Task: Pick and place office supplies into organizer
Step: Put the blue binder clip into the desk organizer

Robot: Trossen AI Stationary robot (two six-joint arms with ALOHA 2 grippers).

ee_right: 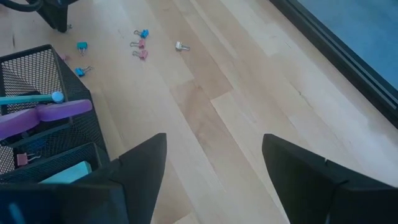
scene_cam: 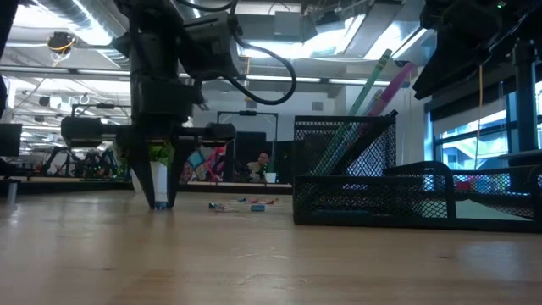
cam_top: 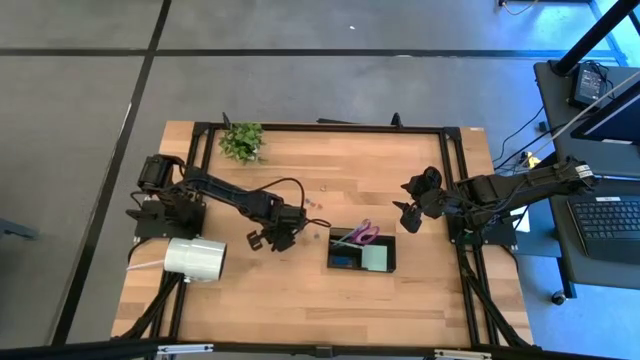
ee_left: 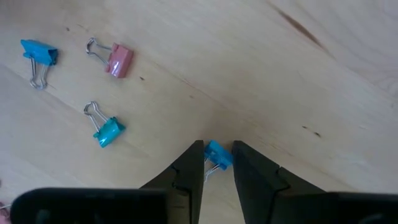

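My left gripper [ee_left: 217, 151] points down at the table left of the organizer [cam_top: 331, 263], its fingertips closed on a small blue binder clip [ee_left: 217, 154]. Three more clips lie loose nearby: blue [ee_left: 38, 52], pink [ee_left: 119, 60] and teal [ee_left: 109, 131]. The black mesh organizer [scene_cam: 381, 199] holds purple-handled scissors [cam_top: 364, 234], a pale green sticky-note pad [cam_top: 376, 259] and upright pens [scene_cam: 364, 93]. My right gripper [cam_top: 408, 218] hangs open above the table, just right of the organizer, with nothing between its fingers [ee_right: 214, 158]. My left gripper pinches the blue clip's body [ee_left: 219, 151] between its two fingertips. The fingers come from above, pointing down. The clip lies on the table top, and its wire handles [ee_left: 211, 170] run back between the fingers.
A big white roll [cam_top: 195, 258] lies at the table's left near side, close to the left arm. A small green plant [cam_top: 242, 141] stands at the far edge. A few more clips [ee_right: 139, 43] and a white one [ee_right: 181, 46] lie on bare wood beyond the organizer.
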